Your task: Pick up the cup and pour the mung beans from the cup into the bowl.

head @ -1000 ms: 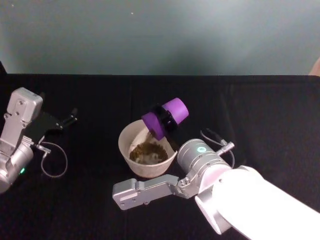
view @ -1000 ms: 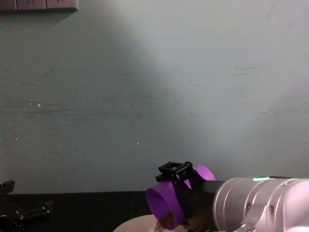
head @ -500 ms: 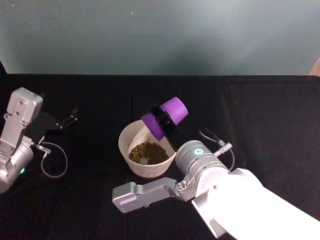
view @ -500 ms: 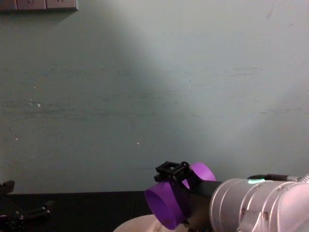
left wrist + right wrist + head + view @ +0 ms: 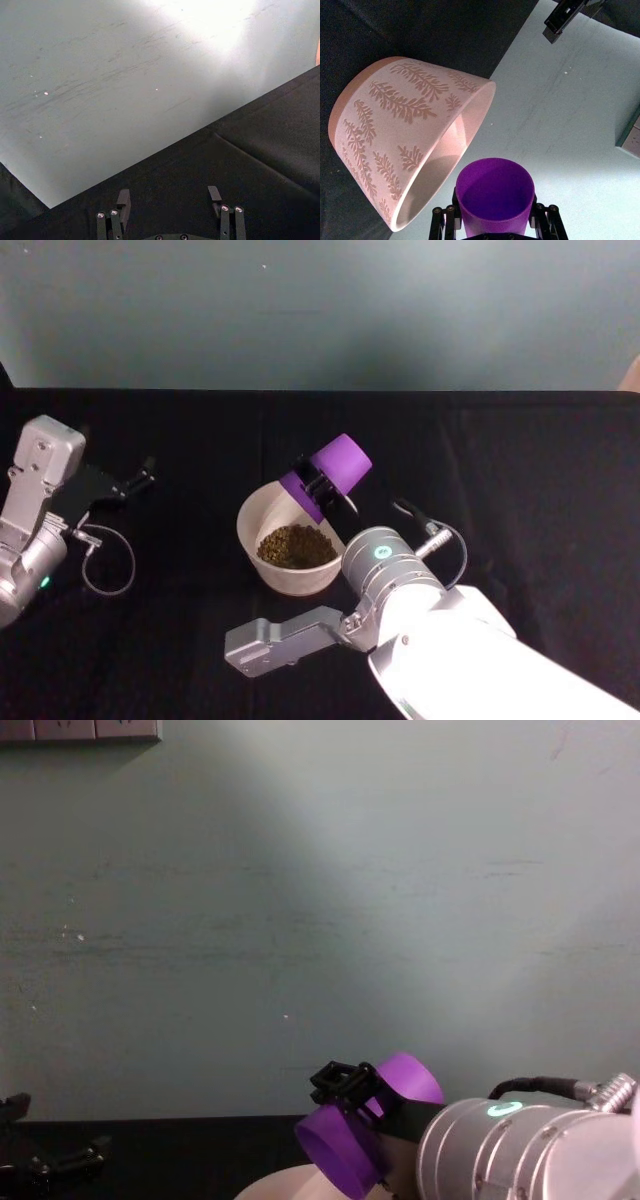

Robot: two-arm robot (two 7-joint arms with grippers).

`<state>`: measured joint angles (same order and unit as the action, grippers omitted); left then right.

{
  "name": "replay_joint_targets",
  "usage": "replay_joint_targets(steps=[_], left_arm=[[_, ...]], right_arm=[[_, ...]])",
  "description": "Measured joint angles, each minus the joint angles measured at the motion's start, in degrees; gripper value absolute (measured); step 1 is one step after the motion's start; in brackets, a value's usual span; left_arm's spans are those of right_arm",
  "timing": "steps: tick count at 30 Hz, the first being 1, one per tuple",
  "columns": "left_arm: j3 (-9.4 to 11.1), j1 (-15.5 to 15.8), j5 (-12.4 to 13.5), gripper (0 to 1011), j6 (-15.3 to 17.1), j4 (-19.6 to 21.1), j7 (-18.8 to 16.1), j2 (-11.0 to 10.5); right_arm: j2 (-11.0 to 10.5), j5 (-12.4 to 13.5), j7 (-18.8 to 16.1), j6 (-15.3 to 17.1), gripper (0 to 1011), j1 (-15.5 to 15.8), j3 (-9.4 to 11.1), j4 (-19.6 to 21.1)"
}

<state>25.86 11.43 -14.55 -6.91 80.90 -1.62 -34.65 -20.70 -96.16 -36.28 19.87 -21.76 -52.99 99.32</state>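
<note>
The right gripper [image 5: 322, 484] clasps the tilted cup [image 5: 340, 461] above the far rim of the bowl [image 5: 248, 526]; the left gripper [image 5: 169, 197] sits at left, fingers apart.

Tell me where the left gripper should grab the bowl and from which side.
Pinch the bowl by its rim on the robot's left side, coming down from above, one finger inside and one outside. Its flared wall looks too wide to span, and the right gripper holds the tilted cup over the far right rim. The open left gripper sits on the free side.
</note>
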Motion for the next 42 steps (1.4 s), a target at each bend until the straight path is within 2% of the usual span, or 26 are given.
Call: replay_joint_targets(steps=[14, 18, 19, 21, 22, 25, 26, 29, 30, 32, 33, 35, 36, 37, 38, 39, 40, 41, 42], left_arm=[[0.0, 0.0, 0.0, 1000, 0.0, 0.0, 0.0, 0.0], [0.0, 0.0, 0.0, 1000, 0.0, 0.0, 0.0, 0.0], [0.0, 0.0, 0.0, 1000, 0.0, 0.0, 0.0, 0.0], [0.0, 0.0, 0.0, 1000, 0.0, 0.0, 0.0, 0.0], [0.0, 0.0, 0.0, 1000, 0.0, 0.0, 0.0, 0.0], [0.0, 0.0, 0.0, 1000, 0.0, 0.0, 0.0, 0.0], [0.0, 0.0, 0.0, 1000, 0.0, 0.0, 0.0, 0.0], [0.0, 0.0, 0.0, 1000, 0.0, 0.0, 0.0, 0.0], [0.0, 0.0, 0.0, 1000, 0.0, 0.0, 0.0, 0.0], [0.0, 0.0, 0.0, 1000, 0.0, 0.0, 0.0, 0.0], [0.0, 0.0, 0.0, 1000, 0.0, 0.0, 0.0, 0.0], [0.0, 0.0, 0.0, 1000, 0.0, 0.0, 0.0, 0.0], [0.0, 0.0, 0.0, 1000, 0.0, 0.0, 0.0, 0.0], [0.0, 0.0, 0.0, 1000, 0.0, 0.0, 0.0, 0.0], [0.0, 0.0, 0.0, 1000, 0.0, 0.0, 0.0, 0.0], [0.0, 0.0, 0.0, 1000, 0.0, 0.0, 0.0, 0.0], [0.0, 0.0, 0.0, 1000, 0.0, 0.0, 0.0, 0.0], [0.0, 0.0, 0.0, 1000, 0.0, 0.0, 0.0, 0.0], [0.0, 0.0, 0.0, 1000, 0.0, 0.0, 0.0, 0.0]], right_arm=[[0.1, -0.7, 0.8, 0.1, 729, 0.6, 0.6, 0.4], [0.0, 0.8, 1.9, 0.3, 729, 1.3, 1.7, 1.0], [-0.1, 2.8, 3.2, 0.4, 729, 2.0, 2.9, 1.4], [-0.2, 5.0, 4.5, 0.6, 729, 2.8, 4.4, 1.9], [-0.2, 7.6, 5.8, 0.7, 729, 3.6, 6.0, 2.5], [-0.4, 11.9, 7.9, 1.1, 729, 5.0, 8.7, 3.4], [-0.4, 15.3, 9.5, 1.1, 729, 6.0, 10.8, 3.9], [-0.3, 20.5, 11.5, 1.1, 729, 7.7, 14.4, 4.7], [-0.1, 24.2, 12.7, 1.1, 729, 8.9, 17.0, 5.1], [0.1, 27.5, 13.7, 0.8, 729, 9.9, 19.1, 5.3], [0.5, 32.0, 15.0, 0.1, 729, 11.2, 22.2, 5.5], [1.0, 36.5, 16.3, -0.9, 729, 12.5, 25.0, 5.5], [1.5, 40.9, 17.3, -2.3, 729, 13.6, 27.7, 5.5], [1.8, 42.6, 17.8, -2.8, 729, 14.0, 28.8, 5.5], [2.4, 47.5, 18.7, -4.5, 729, 15.1, 31.4, 5.2], [2.4, 47.5, 18.7, -4.5, 729, 15.1, 31.4, 5.2], [2.8, 51.5, 19.3, -6.2, 729, 15.8, 33.5, 4.8], [3.1, 53.7, 19.5, -7.1, 729, 16.2, 34.5, 4.6], [3.6, 57.8, 19.9, -9.1, 729, 16.9, 36.6, 3.9]])
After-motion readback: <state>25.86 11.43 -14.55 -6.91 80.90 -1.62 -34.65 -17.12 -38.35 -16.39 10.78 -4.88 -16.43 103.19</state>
